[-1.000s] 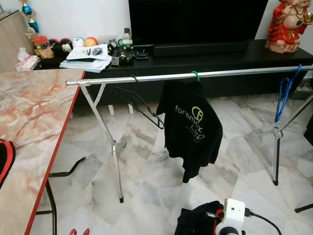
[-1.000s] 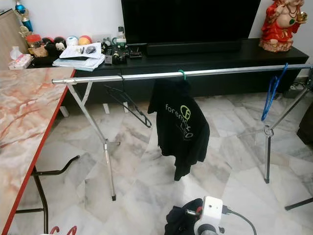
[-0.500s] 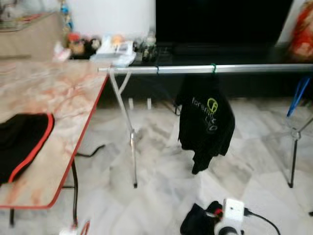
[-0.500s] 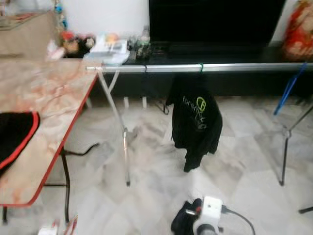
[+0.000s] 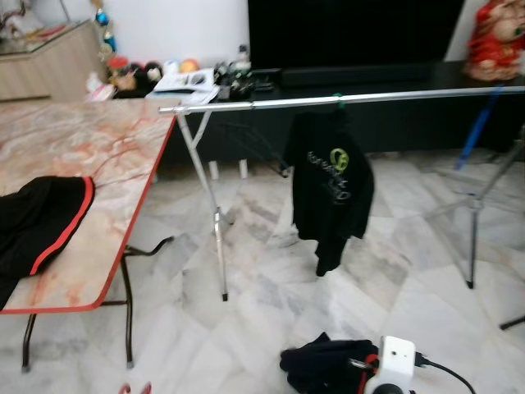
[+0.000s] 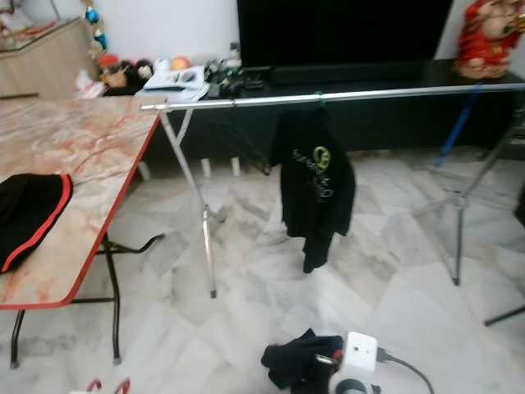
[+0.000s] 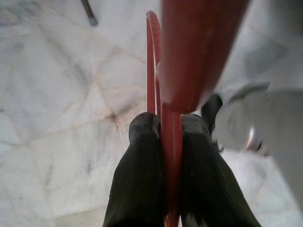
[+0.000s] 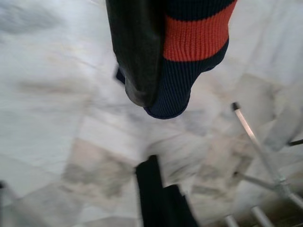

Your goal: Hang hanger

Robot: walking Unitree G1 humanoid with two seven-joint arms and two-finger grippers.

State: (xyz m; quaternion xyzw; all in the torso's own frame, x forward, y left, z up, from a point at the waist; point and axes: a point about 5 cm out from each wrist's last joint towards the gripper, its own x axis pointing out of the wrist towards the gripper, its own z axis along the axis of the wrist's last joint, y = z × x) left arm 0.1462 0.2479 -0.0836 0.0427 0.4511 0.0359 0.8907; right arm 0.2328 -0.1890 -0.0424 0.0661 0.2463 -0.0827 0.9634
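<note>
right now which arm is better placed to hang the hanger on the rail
Left. The left gripper is shut on the red hanger, so it can lift it to the rail. The right gripper holds a dark garment.

Black fingers, white boxy wrist module with black cable

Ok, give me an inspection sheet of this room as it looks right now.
Surface: marble table, a black and red garment on it.
Job's things: red hanger in the left gripper; rail carrying a black shirt.
Clutter: items on the TV stand.
Grippers: left shut on the hanger; right gripper holds a striped cuff.
Cables: one at the white box.
Surroundings: TV, red statue.
</note>
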